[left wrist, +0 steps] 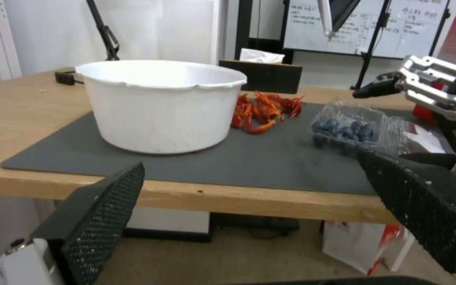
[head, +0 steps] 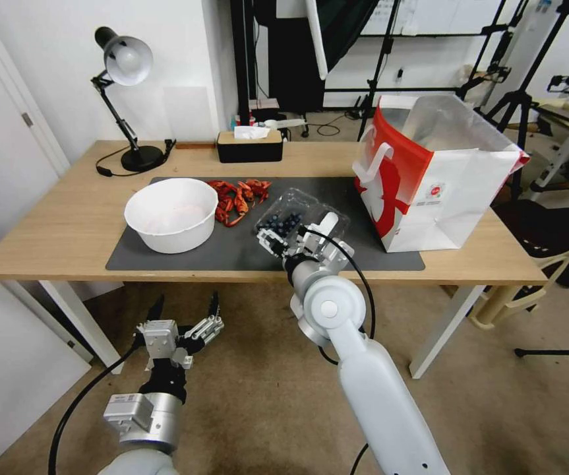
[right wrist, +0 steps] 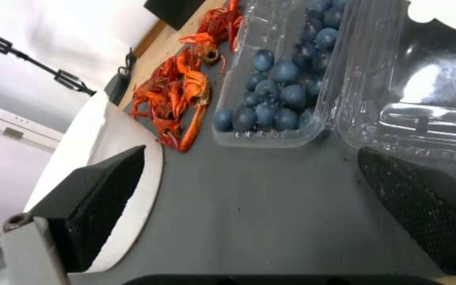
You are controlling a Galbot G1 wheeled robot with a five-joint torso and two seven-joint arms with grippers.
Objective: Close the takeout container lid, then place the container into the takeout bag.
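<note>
Head view puts the small clear plastic clamshell takeout container [head: 283, 221] of dark blueberries on the dark grey mat [head: 185, 260], near the mat's middle, lying open. Its clear hinged lid [head: 327, 221] is folded flat beside it on the side toward the bag. From the right wrist view I see the berry-filled half [right wrist: 278, 95] and the empty lid half [right wrist: 423, 99] side by side, joined along the hinge, both resting on the mat.

My right tool [head: 294, 243] hovers just at the near edge of the container, over the mat. Its black mesh-faced fingers [right wrist: 101, 198] stand wide apart, one on the bowl side and one short of the lid's near edge, and I see nothing between them.

Just beside the container, on the side away from the bag, lies a heap of red-orange crayfish [head: 238, 198], and beyond that sits the round white plastic bowl [head: 172, 214], also on the mat. The large red-and-white paper takeout bag [head: 429, 178] with white handles stands upright and open at the mat's right end, showing its silvery lining.

All this rests on the light wooden table [head: 53, 224], with a black desk lamp [head: 126, 86] and a black tissue box [head: 250, 146] along its far edge.

My left tool [head: 185, 310] hangs in front of the table's front edge, well apart from the container, fingers spread.
</note>
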